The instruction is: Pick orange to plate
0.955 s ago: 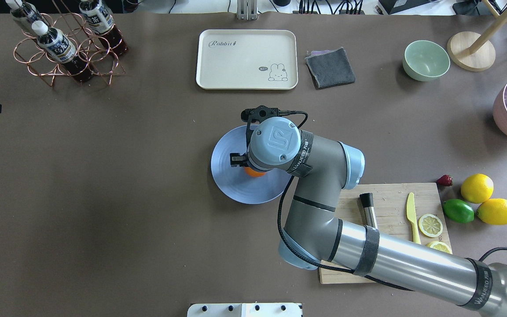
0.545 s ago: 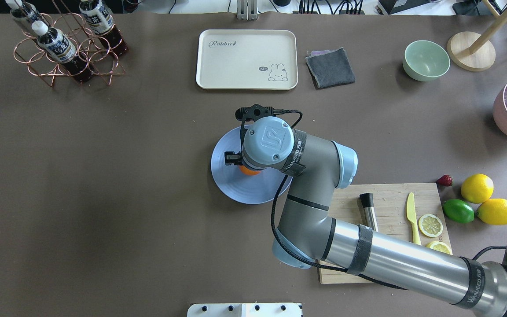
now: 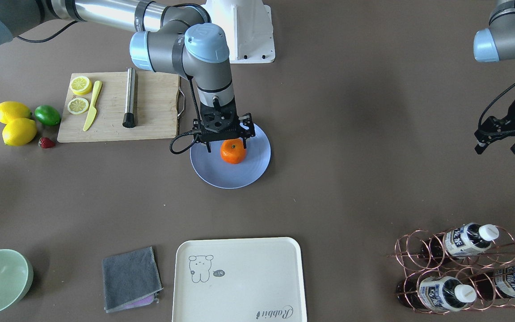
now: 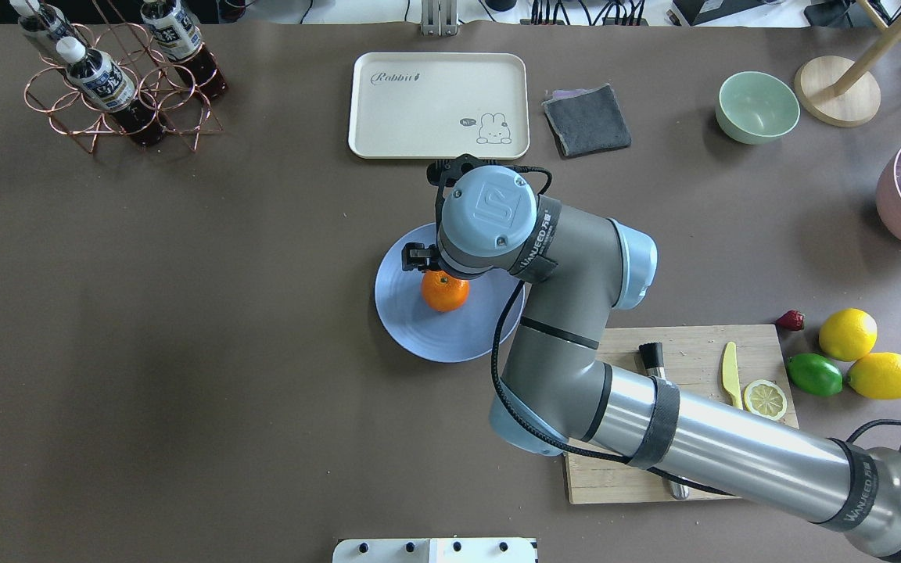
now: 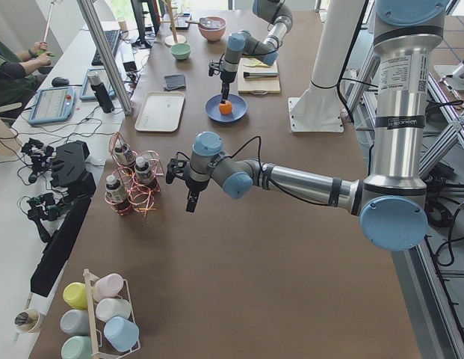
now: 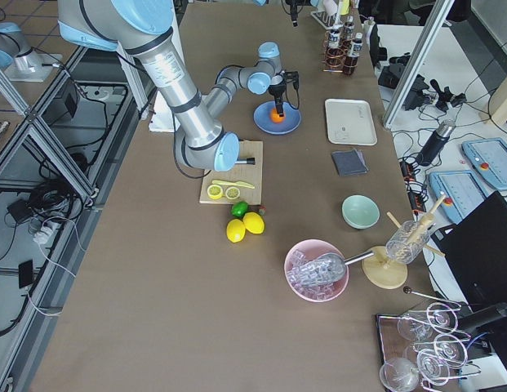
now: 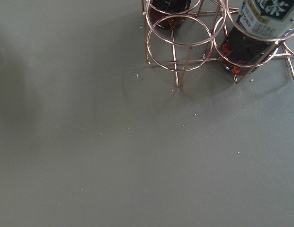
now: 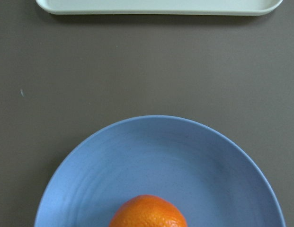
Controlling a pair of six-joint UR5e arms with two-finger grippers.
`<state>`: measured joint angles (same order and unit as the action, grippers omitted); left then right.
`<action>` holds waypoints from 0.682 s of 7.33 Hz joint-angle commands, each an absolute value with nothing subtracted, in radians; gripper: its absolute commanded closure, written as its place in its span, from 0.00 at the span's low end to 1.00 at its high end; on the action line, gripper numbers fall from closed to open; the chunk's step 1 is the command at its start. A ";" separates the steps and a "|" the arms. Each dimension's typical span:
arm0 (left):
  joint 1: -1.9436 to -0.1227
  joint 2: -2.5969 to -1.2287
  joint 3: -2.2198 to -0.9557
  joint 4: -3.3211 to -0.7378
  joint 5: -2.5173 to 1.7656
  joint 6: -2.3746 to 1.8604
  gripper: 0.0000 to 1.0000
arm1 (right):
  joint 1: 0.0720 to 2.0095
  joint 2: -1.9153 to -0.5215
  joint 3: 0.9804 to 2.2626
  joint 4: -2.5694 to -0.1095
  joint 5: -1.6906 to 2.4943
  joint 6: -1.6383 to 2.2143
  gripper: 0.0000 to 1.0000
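Observation:
The orange (image 4: pixel 445 291) rests on the light blue plate (image 4: pixel 411 332), about in the middle of the plate, and shows again as the orange (image 3: pixel 233 151) on the plate (image 3: pixel 228 176). My right gripper (image 3: pixel 226 141) hangs just above it, open, its fingers apart on either side and clear of the fruit. The right wrist view looks down on the orange (image 8: pixel 147 213) at its bottom edge and the plate (image 8: pixel 161 156). My left gripper (image 3: pixel 498 146) is open and holds nothing, far off near the bottle rack (image 3: pixel 458 268).
A cream tray (image 4: pixel 439 105), grey cloth (image 4: pixel 586 120) and green bowl (image 4: pixel 757 107) lie beyond the plate. A cutting board (image 4: pixel 693 352) with a lemon slice, yellow knife and metal tool is at the right, with lemons (image 4: pixel 848 334), a lime (image 4: pixel 814 374) and a strawberry beside it.
The right gripper has let go of the orange and moved up and toward the tray. The orange stays on the plate, now mostly uncovered.

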<state>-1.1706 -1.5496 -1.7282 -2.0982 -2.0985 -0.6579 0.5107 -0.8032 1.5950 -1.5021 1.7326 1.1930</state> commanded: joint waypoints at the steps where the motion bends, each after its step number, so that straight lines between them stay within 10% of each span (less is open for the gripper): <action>1: -1.236 -1.488 -1.735 -2.089 -2.098 -0.509 0.02 | 0.622 -0.846 1.817 -1.778 1.859 1.155 0.00; 5: -1.446 -1.411 -1.726 -1.972 -2.213 -0.142 0.02 | 1.051 -1.202 1.950 -1.876 2.116 0.505 0.00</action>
